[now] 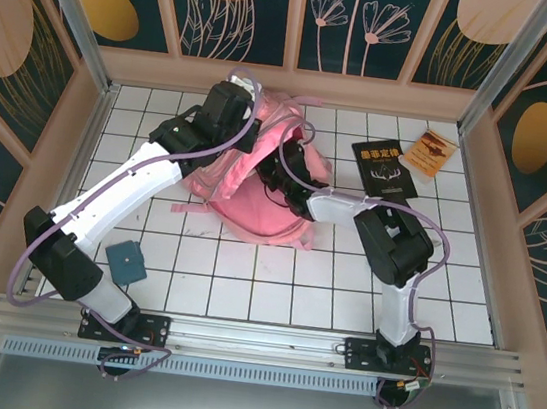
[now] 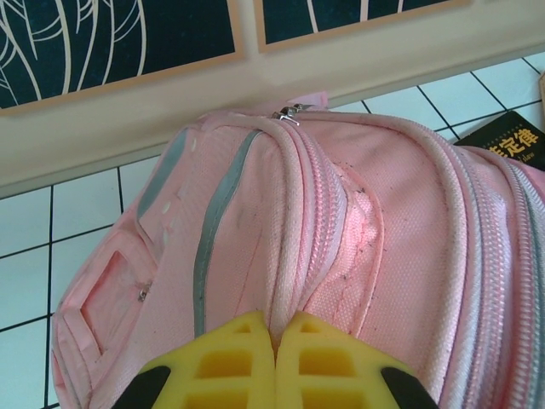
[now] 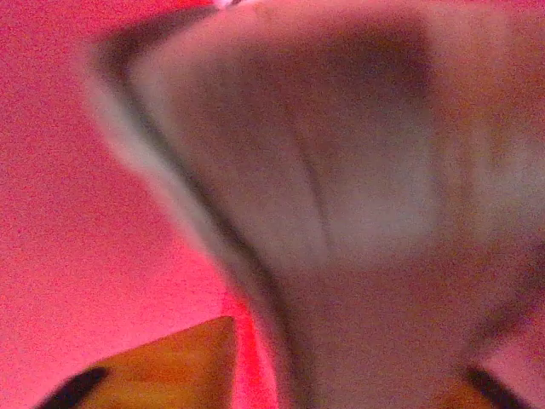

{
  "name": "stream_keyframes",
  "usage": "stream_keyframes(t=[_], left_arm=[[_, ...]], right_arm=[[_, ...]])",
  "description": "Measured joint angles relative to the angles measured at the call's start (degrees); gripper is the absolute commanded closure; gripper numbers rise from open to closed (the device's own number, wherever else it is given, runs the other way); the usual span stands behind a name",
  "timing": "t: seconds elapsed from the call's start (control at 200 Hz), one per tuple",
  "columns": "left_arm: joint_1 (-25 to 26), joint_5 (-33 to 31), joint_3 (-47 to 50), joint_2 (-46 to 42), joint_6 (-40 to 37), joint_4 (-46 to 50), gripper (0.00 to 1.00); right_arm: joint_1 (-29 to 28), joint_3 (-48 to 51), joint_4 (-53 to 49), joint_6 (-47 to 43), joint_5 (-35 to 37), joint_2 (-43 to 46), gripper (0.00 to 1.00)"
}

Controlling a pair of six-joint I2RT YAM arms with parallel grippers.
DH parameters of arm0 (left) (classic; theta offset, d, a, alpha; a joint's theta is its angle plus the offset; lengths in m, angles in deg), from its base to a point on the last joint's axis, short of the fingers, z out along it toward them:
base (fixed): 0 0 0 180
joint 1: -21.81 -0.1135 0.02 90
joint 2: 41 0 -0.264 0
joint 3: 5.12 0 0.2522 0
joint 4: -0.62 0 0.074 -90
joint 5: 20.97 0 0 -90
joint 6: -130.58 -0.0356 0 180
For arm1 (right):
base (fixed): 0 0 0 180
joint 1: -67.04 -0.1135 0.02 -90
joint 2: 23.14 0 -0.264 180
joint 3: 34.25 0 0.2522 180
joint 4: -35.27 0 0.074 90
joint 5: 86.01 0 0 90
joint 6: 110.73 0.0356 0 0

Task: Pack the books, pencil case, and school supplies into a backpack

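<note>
The pink backpack lies on the tiled table near the back. My left gripper is shut on the pale piping beside the zipper of the backpack, at its top edge. My right gripper is inside the backpack's pink interior, its fingers apart. A blurred brownish book stands between them, with a gap to the left finger. The large black book and the small orange booklet lie at the back right. The teal pencil case lies at the front left, beside the left arm.
Low wooden walls with metal posts enclose the table on three sides. A metal rail runs along the near edge, where both arm bases are bolted. The black book's corner shows just past the backpack.
</note>
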Motion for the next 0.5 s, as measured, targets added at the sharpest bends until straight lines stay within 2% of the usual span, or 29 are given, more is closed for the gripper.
stream_keyframes(t=[0.125,0.315,0.495], left_arm=[[0.0,-1.07,0.39,-0.24,0.48,-0.22,1.0],[0.24,-2.75,0.5,-0.15,1.11,-0.28,1.0],[0.37,-3.26,0.5,0.85,1.46,-1.09,1.0]], right_arm=[[1.03,0.94,-0.55,2.12,-6.23,1.22,0.43],[1.46,10.38,-4.79,3.06,-12.2,11.19,0.42],[1.42,15.65,-7.98,1.46,-14.93,21.03,0.44]])
